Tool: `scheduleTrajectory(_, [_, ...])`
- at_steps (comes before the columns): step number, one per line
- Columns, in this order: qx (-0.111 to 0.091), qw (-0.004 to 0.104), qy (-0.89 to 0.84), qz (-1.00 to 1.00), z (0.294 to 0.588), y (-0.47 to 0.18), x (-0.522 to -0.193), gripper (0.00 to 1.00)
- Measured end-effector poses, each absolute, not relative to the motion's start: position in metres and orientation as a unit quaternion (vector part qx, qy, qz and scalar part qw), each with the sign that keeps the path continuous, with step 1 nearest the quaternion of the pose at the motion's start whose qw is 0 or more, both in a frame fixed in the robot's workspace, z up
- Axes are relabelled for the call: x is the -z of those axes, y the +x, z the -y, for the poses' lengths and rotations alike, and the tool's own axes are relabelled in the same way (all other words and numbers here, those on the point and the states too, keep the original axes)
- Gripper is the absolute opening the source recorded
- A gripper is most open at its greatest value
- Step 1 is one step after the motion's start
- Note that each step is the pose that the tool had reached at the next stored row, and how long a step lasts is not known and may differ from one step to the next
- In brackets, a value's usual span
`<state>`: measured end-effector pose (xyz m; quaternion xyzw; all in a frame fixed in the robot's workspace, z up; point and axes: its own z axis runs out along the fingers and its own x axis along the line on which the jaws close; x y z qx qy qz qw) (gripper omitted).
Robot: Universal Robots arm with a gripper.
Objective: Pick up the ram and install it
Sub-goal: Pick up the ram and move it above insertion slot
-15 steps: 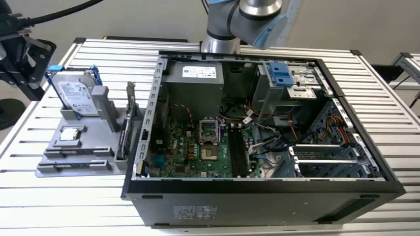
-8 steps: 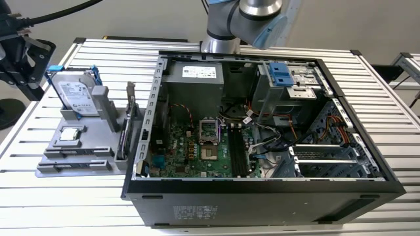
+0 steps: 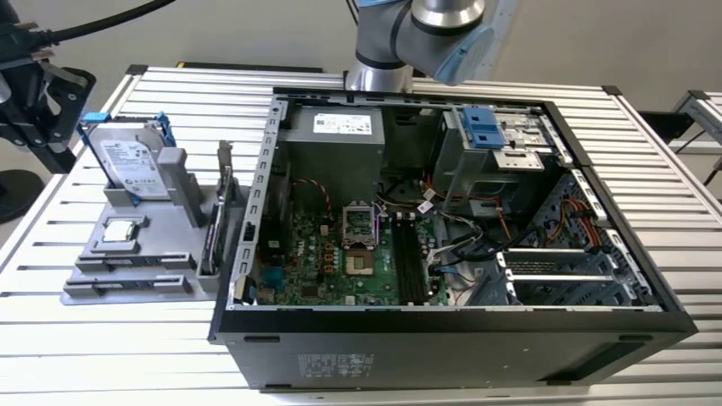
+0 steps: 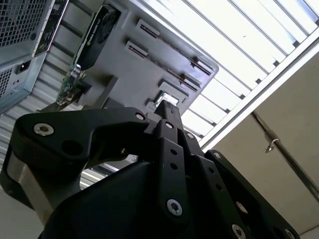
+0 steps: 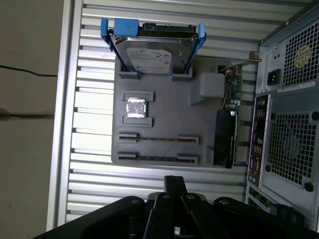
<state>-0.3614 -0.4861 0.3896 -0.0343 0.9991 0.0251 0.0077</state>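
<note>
Two thin dark sticks, the ram (image 5: 158,139), stand on edge in the long slots of a grey holder (image 5: 164,117); the second stick (image 5: 158,158) lies parallel beside the first. The same holder (image 3: 113,254) sits on the table at the exterior view's left of the open computer case (image 3: 451,338). My gripper (image 5: 174,181) hangs above the table off the holder's edge nearest the sticks, apart from them, fingers together and nothing held. Its tip (image 4: 166,105) points toward the holder (image 4: 124,69) in the second wrist view. The motherboard's long black slots (image 3: 407,262) lie inside the case.
On the holder also stand a silver-labelled hard drive with blue rails (image 5: 152,50), a processor chip (image 5: 136,107) and an expansion card (image 5: 225,137) next to the case wall. The slatted table (image 3: 101,338) ends near a black stand (image 3: 29,93) at the exterior view's left.
</note>
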Motion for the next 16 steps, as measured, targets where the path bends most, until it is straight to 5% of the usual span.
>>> scheduleTrajectory(16, [-0.025, 0.008, -0.019, -0.999, 0.4861, -0.3614, -0.3896, 0.00])
